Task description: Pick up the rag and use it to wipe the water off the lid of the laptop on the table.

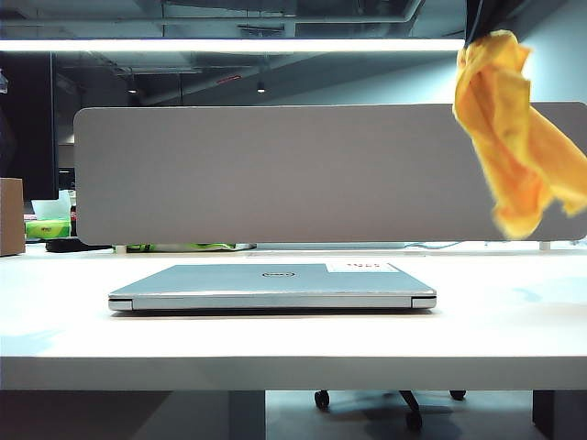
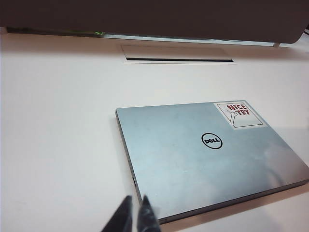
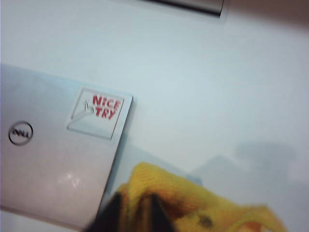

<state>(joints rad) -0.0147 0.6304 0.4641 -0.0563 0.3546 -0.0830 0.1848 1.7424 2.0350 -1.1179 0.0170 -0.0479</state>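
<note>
Left gripper (image 2: 134,212): low over the white tabletop (image 2: 58,145), just beside the near left corner of the laptop (image 2: 207,159); jaws fully shut, holding nothing. Laptop: closed, flat at the middle of the tabletop; silver-grey lid (image 1: 229,277) facing up, dark oval logo (image 2: 211,140) near its centre, white sticker with red lettering (image 2: 240,114) in the far right corner. Grey divider panel (image 1: 275,174): upright behind the laptop, along the far edge of the tabletop. Right gripper (image 3: 134,212): raised high at the right, above and beyond the laptop's right edge; jaws close-set, clamped on the rag (image 1: 514,137). Rag: bright orange-yellow, crumpled, hanging in folds from the jaws, clear of lid and tabletop.
</note>
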